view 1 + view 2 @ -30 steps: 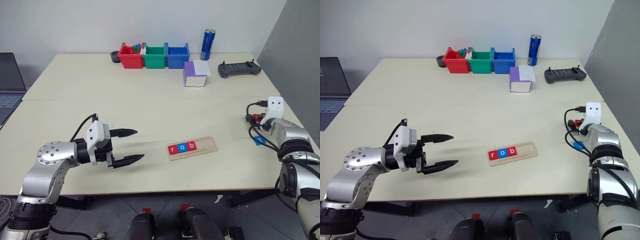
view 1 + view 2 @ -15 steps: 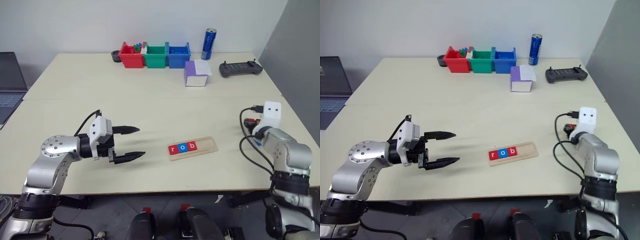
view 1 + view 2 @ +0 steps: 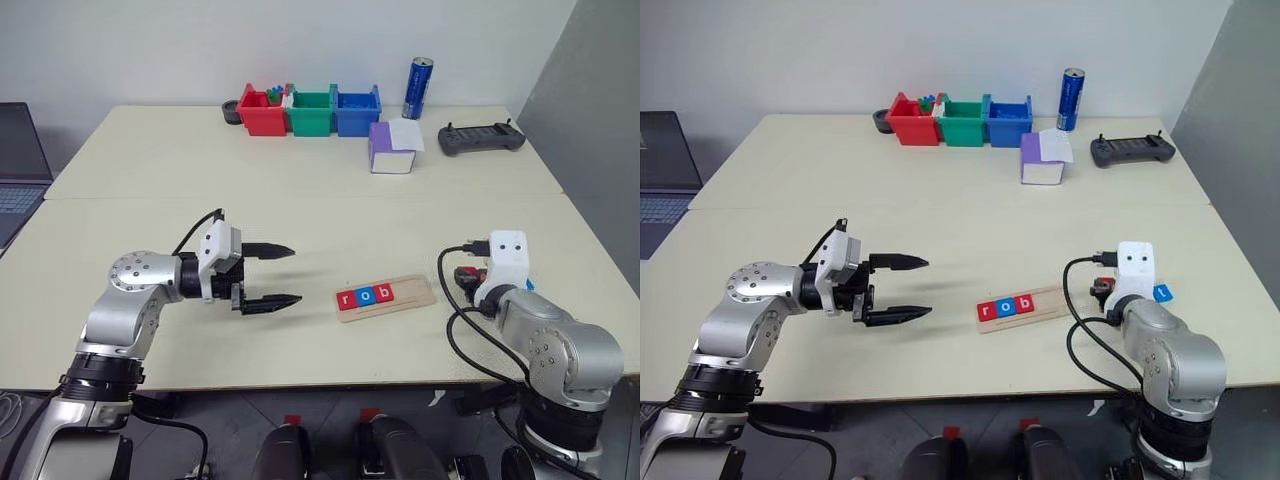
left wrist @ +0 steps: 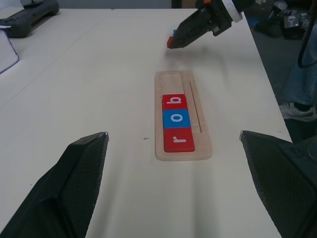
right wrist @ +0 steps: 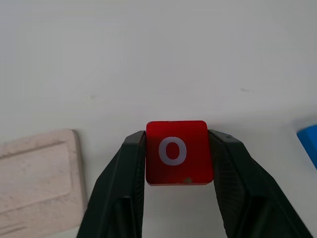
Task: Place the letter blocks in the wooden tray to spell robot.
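Note:
The wooden tray [image 3: 414,290] lies at the table's front centre. Three letter blocks sit in it: red "r" [image 3: 347,299], blue "o" [image 3: 365,295], red "b" [image 3: 382,292]. The tray's right end is bare. Just right of that end, my right gripper [image 5: 177,141] is shut on a red "o" block [image 5: 176,152] a little above the table. A blue block [image 3: 1162,293] lies on the table to the right of that wrist. Left of the tray, my left gripper [image 3: 293,274] is open with nothing between its fingers, pointing at the tray.
Red [image 3: 261,112], green [image 3: 310,112] and blue [image 3: 355,110] bins stand at the table's far edge, beside a blue can [image 3: 415,88]. A purple-and-white box [image 3: 390,148] and a black controller [image 3: 480,137] lie at the far right. A laptop [image 3: 15,170] sits off to the left.
My right arm has drawn back and to the left, bringing the red block from the table's right edge to the tray's right end. My left gripper has edged toward the tray.

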You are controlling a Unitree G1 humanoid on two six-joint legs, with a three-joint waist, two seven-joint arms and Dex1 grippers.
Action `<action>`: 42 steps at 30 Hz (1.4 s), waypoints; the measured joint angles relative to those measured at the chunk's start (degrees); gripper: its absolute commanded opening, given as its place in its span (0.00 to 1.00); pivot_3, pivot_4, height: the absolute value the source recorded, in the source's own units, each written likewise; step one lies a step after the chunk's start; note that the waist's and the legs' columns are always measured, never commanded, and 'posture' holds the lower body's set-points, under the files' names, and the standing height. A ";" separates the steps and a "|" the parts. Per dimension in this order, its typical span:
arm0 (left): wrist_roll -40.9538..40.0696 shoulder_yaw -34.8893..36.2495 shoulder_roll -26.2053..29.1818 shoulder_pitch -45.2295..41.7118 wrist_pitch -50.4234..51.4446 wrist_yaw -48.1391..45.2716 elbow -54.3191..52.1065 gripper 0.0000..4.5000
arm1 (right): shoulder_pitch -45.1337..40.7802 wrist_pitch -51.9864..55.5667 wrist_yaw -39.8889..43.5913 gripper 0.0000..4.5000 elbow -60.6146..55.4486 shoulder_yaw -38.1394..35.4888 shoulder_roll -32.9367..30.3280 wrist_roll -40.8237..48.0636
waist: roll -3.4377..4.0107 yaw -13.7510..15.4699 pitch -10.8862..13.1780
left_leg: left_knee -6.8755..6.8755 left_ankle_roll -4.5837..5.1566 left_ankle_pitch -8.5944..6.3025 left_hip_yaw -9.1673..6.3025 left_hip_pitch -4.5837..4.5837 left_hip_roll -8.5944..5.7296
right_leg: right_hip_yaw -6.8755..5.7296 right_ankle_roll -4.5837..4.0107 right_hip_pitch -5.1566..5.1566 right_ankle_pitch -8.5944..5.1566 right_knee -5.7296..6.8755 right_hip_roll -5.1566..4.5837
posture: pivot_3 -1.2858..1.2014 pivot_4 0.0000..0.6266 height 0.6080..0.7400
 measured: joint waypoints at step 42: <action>-1.21 6.73 5.38 18.41 3.74 7.02 -16.99 1.00 | -19.51 -87.86 87.66 1.00 75.99 23.60 -37.64 -8.78 | 0.01 1.54 0.08 | 0.04 0.19 -0.12 0.00 0.07 0.00 | -0.06 0.07 0.34 0.07 -0.59 -0.02 | 0.52 0.24 1.00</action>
